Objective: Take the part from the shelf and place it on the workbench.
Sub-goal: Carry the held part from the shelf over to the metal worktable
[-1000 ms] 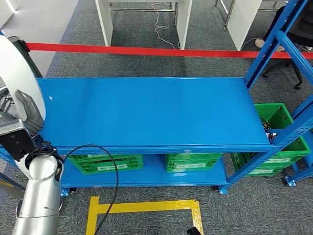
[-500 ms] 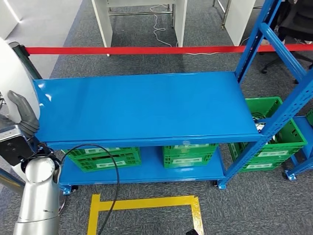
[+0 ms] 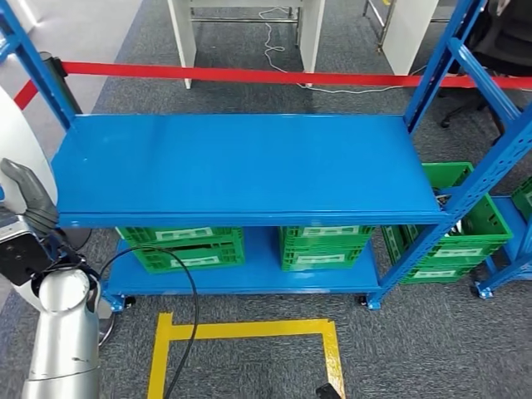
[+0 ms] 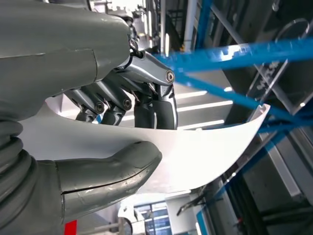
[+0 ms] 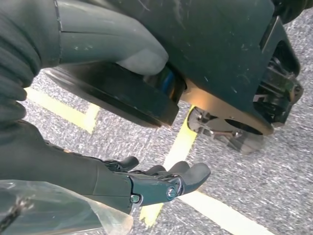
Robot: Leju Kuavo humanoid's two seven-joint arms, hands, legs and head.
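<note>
The part (image 3: pixel 13 137) is a large white curved panel at the left edge of the head view. My left hand (image 3: pixel 27 199) grips it, with the grey thumb lying against its face. In the left wrist view the thumb sits on one side of the white part (image 4: pixel 207 152) and the dark fingers (image 4: pixel 155 105) curl over the other side. The blue shelf (image 3: pixel 244 166) stands in front of me with a bare top board. My right hand (image 5: pixel 155 181) hangs over the carpet, fingers stretched out and holding nothing.
Green crates (image 3: pixel 182 249) (image 3: pixel 323 245) sit on the shelf's lower board, and another green crate (image 3: pixel 464 220) stands to the right. A red barrier tape (image 3: pixel 263 76) runs behind the shelf, with white table legs (image 3: pixel 182 41) beyond. Yellow floor marking (image 3: pixel 251 331) lies before the shelf.
The whole picture has shifted, so the camera moved: the shelf's left post has come into view. My left hand keeps hold of the white part at the left edge.
</note>
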